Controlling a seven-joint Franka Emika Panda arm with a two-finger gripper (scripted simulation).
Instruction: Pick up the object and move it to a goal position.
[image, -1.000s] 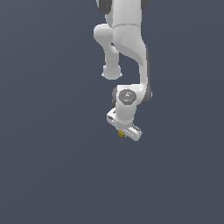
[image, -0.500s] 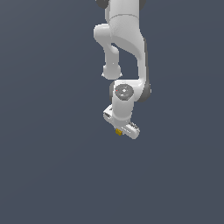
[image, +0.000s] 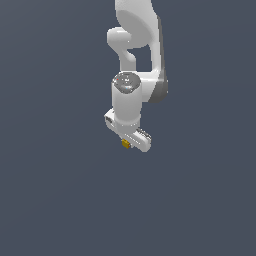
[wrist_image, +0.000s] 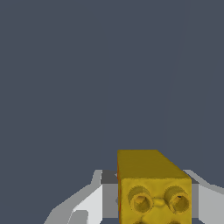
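Hanging down from the white robot arm (image: 135, 60), the gripper (image: 128, 141) has its two fingers (wrist_image: 89, 203) closed in on the little yellow block (image: 125, 144), one finger on each side, so the block is squeezed and held between them. In the exterior view the block peeks out just under the white hand as a tiny yellow-orange spot with plain dark gray all around it. In the wrist view the block looks big and long, with two round bumps on the face nearest the camera, and the white fingers touch both of its sides.
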